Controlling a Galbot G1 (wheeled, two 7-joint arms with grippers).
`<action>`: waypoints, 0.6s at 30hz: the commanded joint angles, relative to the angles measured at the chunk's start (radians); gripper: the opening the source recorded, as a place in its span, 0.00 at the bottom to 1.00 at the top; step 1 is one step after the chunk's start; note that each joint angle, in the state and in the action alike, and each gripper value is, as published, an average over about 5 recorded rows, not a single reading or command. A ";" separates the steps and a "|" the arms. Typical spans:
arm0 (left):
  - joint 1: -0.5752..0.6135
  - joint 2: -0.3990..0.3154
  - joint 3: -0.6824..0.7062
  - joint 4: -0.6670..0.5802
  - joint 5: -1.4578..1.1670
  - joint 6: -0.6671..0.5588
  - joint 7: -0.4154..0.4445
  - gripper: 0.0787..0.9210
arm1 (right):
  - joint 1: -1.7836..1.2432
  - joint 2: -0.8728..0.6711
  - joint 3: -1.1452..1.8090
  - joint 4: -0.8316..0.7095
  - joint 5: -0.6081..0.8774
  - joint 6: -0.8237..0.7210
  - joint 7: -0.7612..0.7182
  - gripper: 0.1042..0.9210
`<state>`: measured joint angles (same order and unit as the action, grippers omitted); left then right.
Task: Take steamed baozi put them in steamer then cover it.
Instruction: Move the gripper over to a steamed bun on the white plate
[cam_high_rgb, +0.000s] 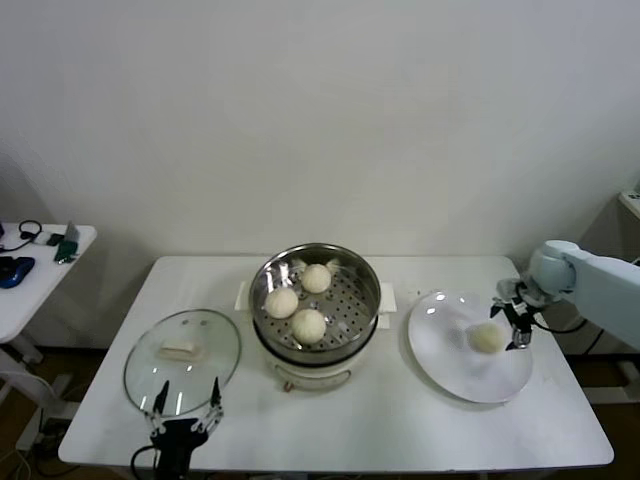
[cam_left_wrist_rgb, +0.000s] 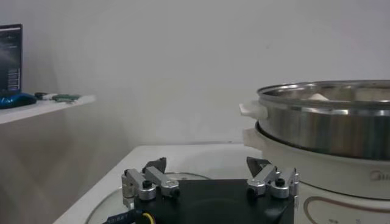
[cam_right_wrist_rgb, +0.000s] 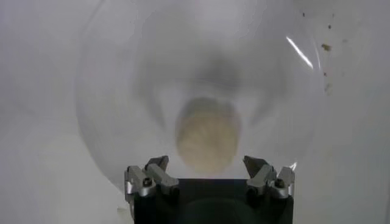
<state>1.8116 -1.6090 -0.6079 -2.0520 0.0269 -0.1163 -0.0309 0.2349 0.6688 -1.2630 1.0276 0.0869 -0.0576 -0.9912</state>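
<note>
a white table (cam_high_rgb: 380, 420) stands against a plain pale wall, with a smaller side table (cam_high_rgb: 40, 265) off to the left carrying some dark gear. at the table's near left edge the left gripper (cam_high_rgb: 185, 405) is raised with its fingers spread apart, holding nothing; the cover (cam_high_rgb: 182, 360), a clear glass lid with a cream handle, lies flat on the table just beyond it, touching nothing else. in the middle sits the steamer (cam_high_rgb: 316, 345), uncovered, with three steamed baozi (cam_high_rgb: 309, 323) resting on its perforated tray. to the right, a flat white plate (cam_high_rgb: 450, 375) holds the fourth bun (cam_high_rgb: 487, 338), alone near its middle. the right gripper (cam_high_rgb: 518, 322) hovers over that bun's right side, jaws wide and empty; in the right wrist view the bun (cam_right_wrist_rgb: 207, 141) lies just ahead of and between the fingertips, not clamped.
</note>
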 joint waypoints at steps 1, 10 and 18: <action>0.002 0.000 0.002 -0.001 0.002 -0.001 -0.002 0.88 | -0.100 0.055 0.092 -0.095 -0.023 0.003 0.011 0.88; 0.002 -0.001 0.004 0.000 0.003 -0.002 -0.004 0.88 | -0.095 0.061 0.111 -0.099 -0.009 0.022 0.003 0.84; 0.000 0.000 0.005 -0.002 0.002 -0.004 -0.005 0.88 | 0.050 0.006 0.004 0.026 0.093 0.007 -0.027 0.70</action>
<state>1.8126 -1.6091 -0.6032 -2.0529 0.0296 -0.1198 -0.0359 0.1828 0.7009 -1.1947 0.9727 0.1030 -0.0440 -0.9996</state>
